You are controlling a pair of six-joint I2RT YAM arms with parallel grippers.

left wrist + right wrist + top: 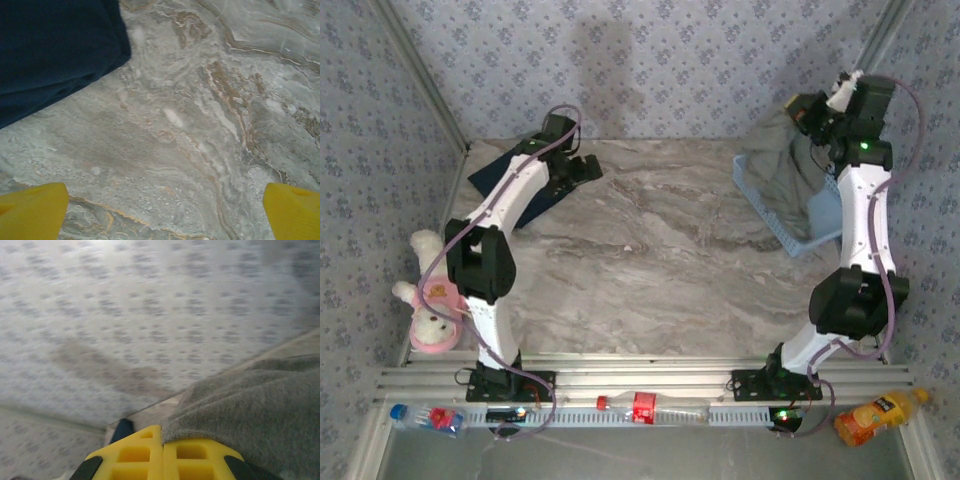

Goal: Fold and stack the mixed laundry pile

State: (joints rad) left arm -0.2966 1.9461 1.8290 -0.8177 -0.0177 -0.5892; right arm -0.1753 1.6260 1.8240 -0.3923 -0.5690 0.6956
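Note:
A dark navy T-shirt (498,172) lies flat at the back left of the marble table; in the left wrist view the T-shirt (50,50) fills the upper left corner. My left gripper (578,168) hovers just right of it, open, its yellow fingertips (30,212) wide apart over bare marble. My right gripper (802,110) is raised at the back right, shut on the grey-olive garment (780,165), which hangs down into the light blue basket (775,225). The right wrist view shows the garment (250,410) pinched at the closed yellow fingers (135,455).
A white plush toy (428,290) lies at the left edge beside the left arm. An orange juice bottle (880,412), a water bottle (420,417) and a clear bottle with a red label (642,407) rest on the front rail. Patterned walls close in the back and sides.

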